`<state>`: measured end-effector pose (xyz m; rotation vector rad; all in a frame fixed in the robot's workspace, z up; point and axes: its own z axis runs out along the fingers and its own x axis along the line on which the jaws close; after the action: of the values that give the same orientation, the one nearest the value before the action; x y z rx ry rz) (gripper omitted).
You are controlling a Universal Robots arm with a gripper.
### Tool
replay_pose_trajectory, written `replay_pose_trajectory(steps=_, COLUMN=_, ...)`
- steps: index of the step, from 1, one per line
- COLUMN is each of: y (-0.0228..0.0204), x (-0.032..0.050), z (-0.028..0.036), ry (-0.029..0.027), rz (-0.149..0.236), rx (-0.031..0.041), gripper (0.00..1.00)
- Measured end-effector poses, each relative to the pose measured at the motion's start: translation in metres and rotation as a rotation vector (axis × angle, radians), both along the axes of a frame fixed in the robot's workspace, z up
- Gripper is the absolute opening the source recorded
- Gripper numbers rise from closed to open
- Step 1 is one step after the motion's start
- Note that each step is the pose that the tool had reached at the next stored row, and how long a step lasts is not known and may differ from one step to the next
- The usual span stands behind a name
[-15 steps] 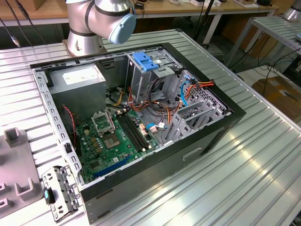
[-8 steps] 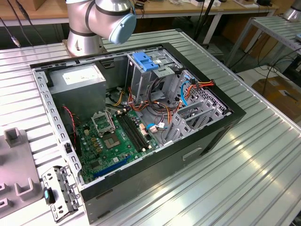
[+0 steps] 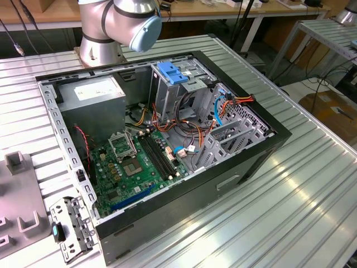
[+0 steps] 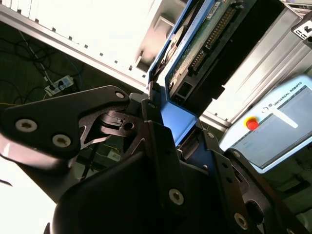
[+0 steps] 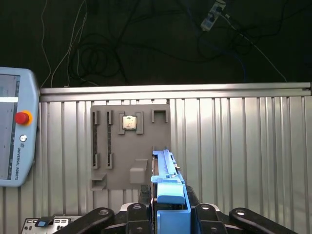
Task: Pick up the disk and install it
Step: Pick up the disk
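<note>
Black gripper fingers [image 4: 158, 146] were seen closest, clamped narrowly on the disk [image 4: 195, 44], one pressed to each of its flat faces. The gripper [image 5: 168, 207] was thus closed on the drive, which was held between the fingers, clear of the table, and stood out past the fingertips.

In the first wrist view the disk [image 5: 165, 168] was presented edge-on, so that mainly its blue plastic side rail was shown. In the second wrist view a green circuit board, a row of connector pins and a second blue rail were exposed on its underside.

Beyond the fingertips, a grey fixture plate [image 5: 146, 141] was laid flat on the ribbed aluminium table [image 5: 243, 156], and a small processor chip [image 5: 129, 122] was seated in one of its recesses. Well to one side of the fingers a teach pendant [image 5: 14, 131] with a red stop button [image 5: 22, 117] was set on the table. Loose cables [image 5: 97, 44] were strewn on the dark floor past the table edge.

In the exterior view an open computer case [image 3: 223, 184] was laid on its side, and a metal drive cage [image 3: 167, 97] topped by a blue latch [image 3: 172, 72] was seen inside it. Coloured wires [image 3: 192, 125] were draped beside the cage.
</note>
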<state>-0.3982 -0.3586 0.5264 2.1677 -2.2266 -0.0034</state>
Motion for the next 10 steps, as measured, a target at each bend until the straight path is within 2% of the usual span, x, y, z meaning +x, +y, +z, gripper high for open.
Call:
replay_pose_trajectory(steps=3, y=-0.0014, x=0.0017, z=0.0000, ry=0.0000, rz=0.000, rx=0.0000, gripper=0.37)
replay_pose_trajectory(steps=10, y=-0.0015, x=0.0050, z=0.0000, ry=0.0000, rz=0.000, rx=0.0000, gripper=0.37)
